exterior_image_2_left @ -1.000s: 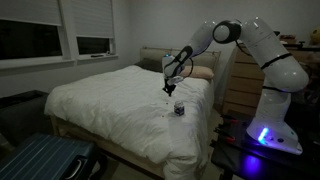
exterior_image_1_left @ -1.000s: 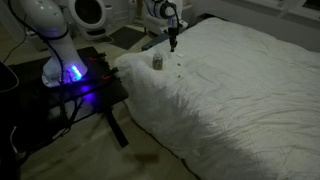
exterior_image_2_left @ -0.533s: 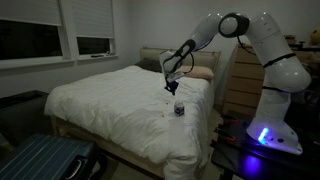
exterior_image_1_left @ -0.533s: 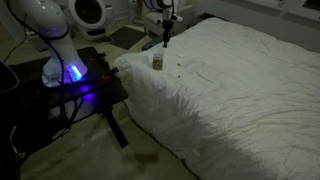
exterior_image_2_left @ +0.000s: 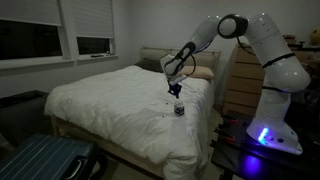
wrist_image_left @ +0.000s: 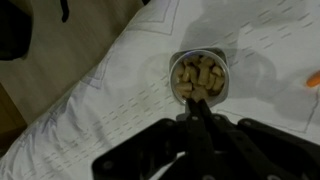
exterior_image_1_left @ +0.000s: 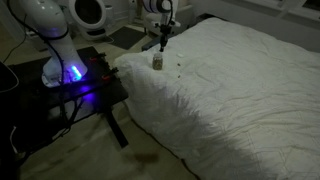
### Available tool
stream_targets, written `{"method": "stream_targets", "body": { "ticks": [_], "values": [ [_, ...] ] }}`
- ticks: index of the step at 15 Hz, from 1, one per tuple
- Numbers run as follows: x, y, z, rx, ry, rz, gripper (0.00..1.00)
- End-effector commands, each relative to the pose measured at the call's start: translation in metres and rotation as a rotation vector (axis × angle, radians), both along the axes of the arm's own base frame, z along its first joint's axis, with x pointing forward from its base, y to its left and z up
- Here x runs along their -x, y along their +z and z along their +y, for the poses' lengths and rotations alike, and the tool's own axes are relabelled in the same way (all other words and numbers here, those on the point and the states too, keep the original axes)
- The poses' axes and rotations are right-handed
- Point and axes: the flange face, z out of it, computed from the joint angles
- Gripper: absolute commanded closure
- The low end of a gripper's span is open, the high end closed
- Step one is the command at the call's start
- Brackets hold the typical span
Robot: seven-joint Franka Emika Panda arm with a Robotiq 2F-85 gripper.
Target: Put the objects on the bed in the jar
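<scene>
The jar (wrist_image_left: 199,78) is a small squarish see-through container with a round mouth, standing upright on the bed (wrist_image_left: 100,100), whose white quilted cover is all stitch lines and wrinkles around it. Only the wrist view looks down inside: it's stuffed with chunky tan-olive objects (wrist_image_left: 200,70). The black end effector (wrist_image_left: 197,108) hangs just above the jar with its fingers pinched together, and I can't tell if anything's between them. In an exterior view the jar (exterior_image_1_left: 157,61) is a greyish speck, with a blue-lit robot base (exterior_image_1_left: 70,72) off beside the bed.
</scene>
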Motion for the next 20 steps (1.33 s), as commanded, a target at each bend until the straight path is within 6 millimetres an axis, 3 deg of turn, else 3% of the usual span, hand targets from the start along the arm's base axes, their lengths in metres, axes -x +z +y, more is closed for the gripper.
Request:
{"method": "stream_targets", "body": {
  "ticks": [1,9,10,12,13,16,20],
  "values": [
    [0.005,-0.012,0.001,-0.004,-0.004,0.022,0.99],
    [0.007,-0.03,0.004,-0.016,0.001,0.051,0.99],
    [0.007,-0.031,0.004,-0.014,0.004,0.056,0.78],
    [0.007,-0.032,0.006,-0.013,0.007,0.058,0.64],
    [0.006,-0.033,0.007,-0.012,0.009,0.056,0.91],
    [0.006,-0.033,0.009,-0.012,0.011,0.057,1.0],
    [0.006,-0.033,0.009,-0.013,0.01,0.055,1.0]
  ]
}}
